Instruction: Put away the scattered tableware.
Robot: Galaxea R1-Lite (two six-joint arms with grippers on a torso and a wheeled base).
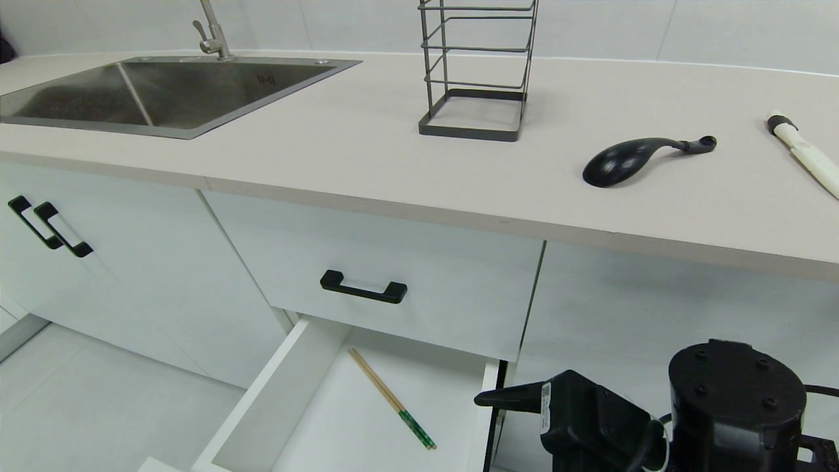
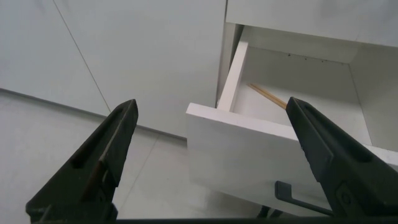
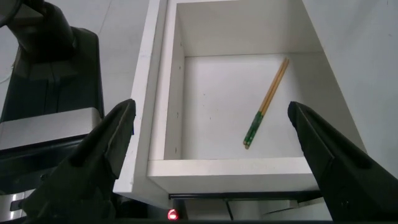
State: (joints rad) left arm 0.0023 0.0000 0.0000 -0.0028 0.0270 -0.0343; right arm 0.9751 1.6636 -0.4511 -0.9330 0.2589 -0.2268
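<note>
Head view: a pair of wooden chopsticks with green tips (image 1: 392, 398) lies on the floor of the pulled-out white lower drawer (image 1: 275, 393), so that item looks put away. Up on the beige countertop (image 1: 367, 164), above and to the right of the drawer, a glossy black plastic ladle (image 1: 629, 160) lies bowl-down with its curved handle arching off the surface. Farther right of the drawer lies a cream-handled utensil with a black end (image 1: 803, 154). The step in hand is likely fetching the next piece. That calls for lifting an arm from drawer level to the counter, and the ladle's raised handle seems the easiest place to grip.

Left wrist view: the left gripper (image 2: 211, 102) hangs outside the drawer, facing its front panel (image 2: 236, 149), with its jaws wide apart and empty. The chopsticks (image 2: 268, 95) lie inside the drawer, beyond the jaws and well apart from them.

Right wrist view: the right gripper (image 3: 210, 106) hovers above the drawer (image 3: 230, 168) with its jaws spread and nothing held. The chopsticks (image 3: 267, 102) lie below, between the two fingers and nearer one of them, untouched.
</note>
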